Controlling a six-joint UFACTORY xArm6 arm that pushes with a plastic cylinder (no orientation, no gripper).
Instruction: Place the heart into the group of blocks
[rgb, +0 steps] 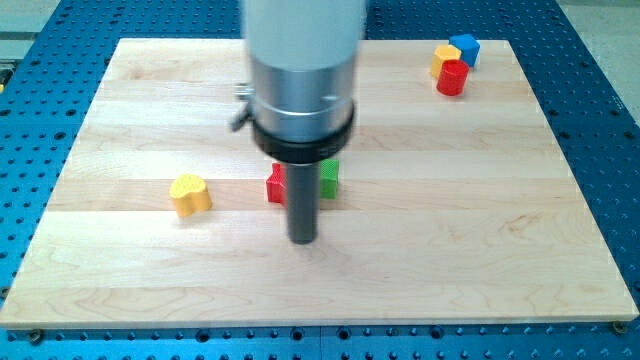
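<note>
A yellow heart block (189, 194) lies at the view's left of the wooden board (480, 230). My tip (302, 240) is moving quickly at or just over the board to the heart's right, well apart from it. Just behind the rod a red block (276, 184) and a green block (328, 178) sit side by side, partly hidden by the rod, shapes unclear. At the view's top right a group of three blocks stands close together: a blue one (466, 47), a yellow one (445, 57) and a red cylinder (452, 78).
The arm's grey and black body (303, 80) hangs over the board's top middle and hides what lies behind it. A blue perforated table (610, 120) surrounds the board.
</note>
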